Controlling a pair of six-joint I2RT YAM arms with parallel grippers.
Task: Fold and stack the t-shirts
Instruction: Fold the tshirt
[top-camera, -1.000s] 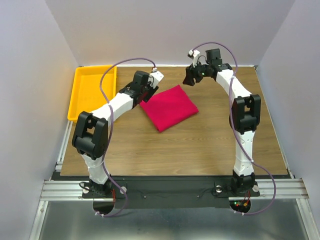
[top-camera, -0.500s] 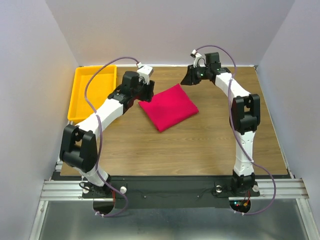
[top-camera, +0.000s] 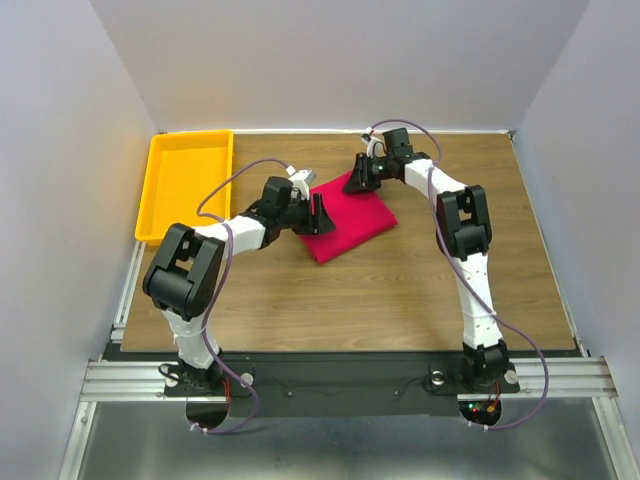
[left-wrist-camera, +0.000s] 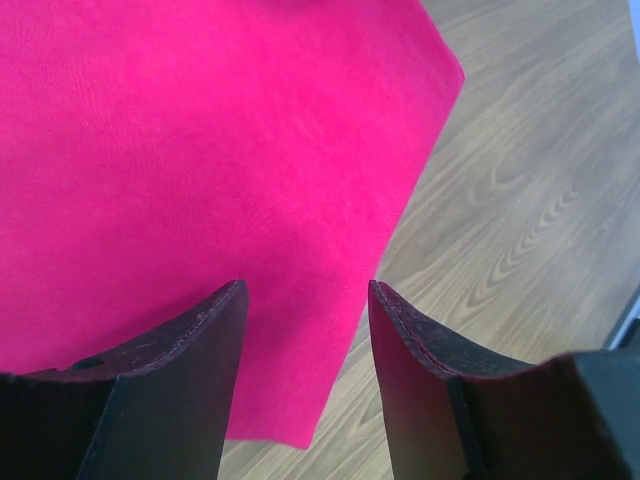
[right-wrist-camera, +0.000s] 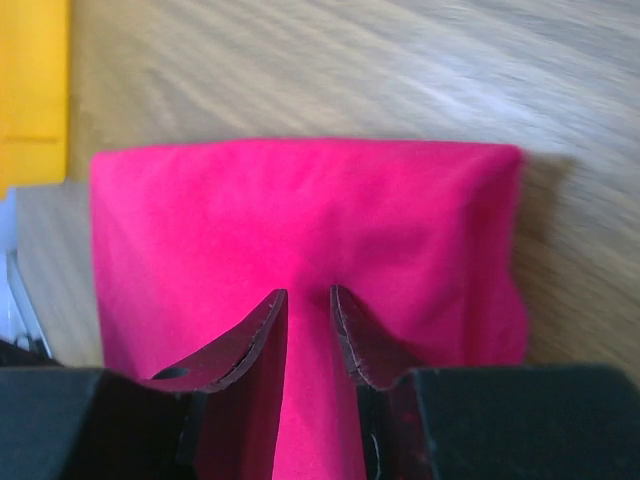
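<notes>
We see the right gripper (right-wrist-camera: 308, 296) low over the folded crimson t-shirt (right-wrist-camera: 300, 215), fingers (right-wrist-camera: 240, 350) parted by a narrow gap with red cloth showing between, shirt flat on the wooden table (right-wrist-camera: 400, 70), yellow tray (right-wrist-camera: 30, 80) at upper left

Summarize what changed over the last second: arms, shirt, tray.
Both arms closed in on the shirt. The left gripper swung right and toward the bases and is now over the shirt's left edge, jaws open. The right gripper moved toward the bases to the shirt's far corner, jaws nearly together; whether it grips is unclear. The shirt is folded in the same place, and the tray hasn't moved.
</notes>
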